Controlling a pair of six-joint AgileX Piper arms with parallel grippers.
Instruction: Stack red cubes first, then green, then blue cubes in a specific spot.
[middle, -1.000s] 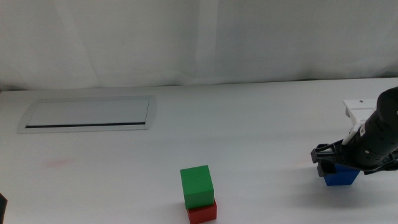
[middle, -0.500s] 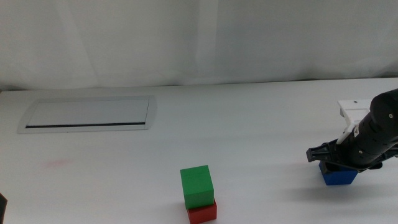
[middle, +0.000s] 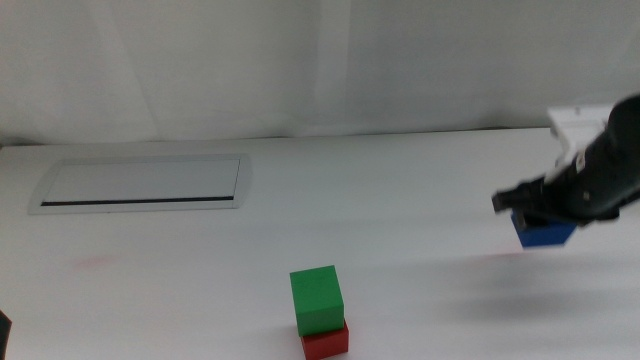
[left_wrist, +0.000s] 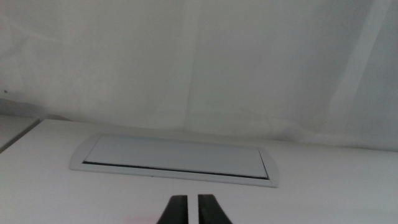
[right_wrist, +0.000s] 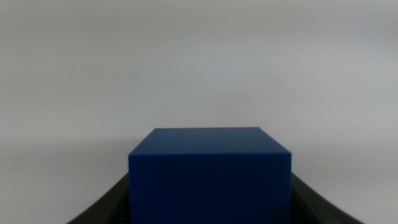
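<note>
White tabletop (middle: 420, 200), one red cube (middle: 325, 343), one green (middle: 317, 299), one blue (middle: 545, 234)

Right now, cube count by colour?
Red cube: 1, bottom of the stack
Green cube: 1, on the red
Blue cube: 1, held in the right gripper off the table
Total: 3 cubes

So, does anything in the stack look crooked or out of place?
Slightly. The green cube sits shifted to the left on the red cube, overhanging its edge rather than flush. The blue cube is held in the right pincer, off the table.
</note>
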